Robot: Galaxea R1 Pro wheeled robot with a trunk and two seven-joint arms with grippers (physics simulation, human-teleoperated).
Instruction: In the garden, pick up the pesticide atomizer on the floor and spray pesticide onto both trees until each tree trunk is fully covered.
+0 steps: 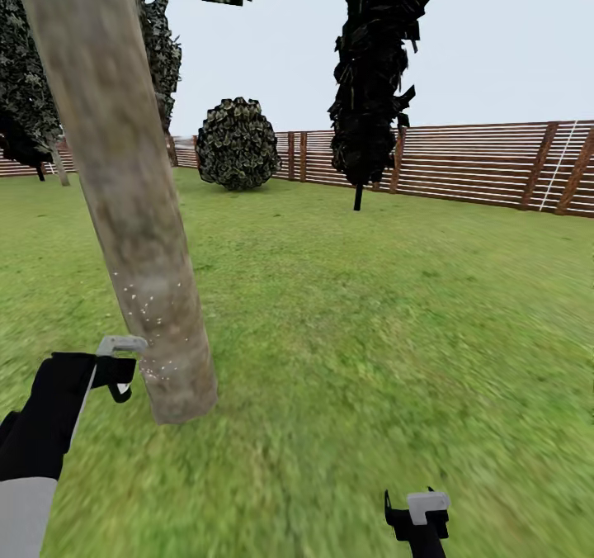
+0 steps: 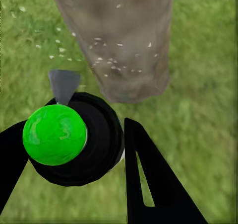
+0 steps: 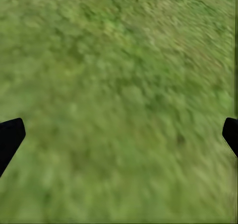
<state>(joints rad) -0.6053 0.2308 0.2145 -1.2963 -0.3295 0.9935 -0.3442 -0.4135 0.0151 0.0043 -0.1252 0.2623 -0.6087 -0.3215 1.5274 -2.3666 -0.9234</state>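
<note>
A thick grey-brown tree trunk rises at the left of the garden lawn, with its base close in front of my left gripper. Tiny white pesticide specks dot the lower bark and drift beside it. My left gripper is shut on the pesticide atomizer, a black round body with a bright green ball on top and a grey nozzle pointing toward the trunk. In the head view the left gripper is just left of the trunk's base. My right gripper hangs low over bare grass, open and empty.
A reddish-brown slat fence runs along the back. A round shrub and a dark narrow tree stand before it. More dark foliage is at the far left. Open grass stretches to the right of the trunk.
</note>
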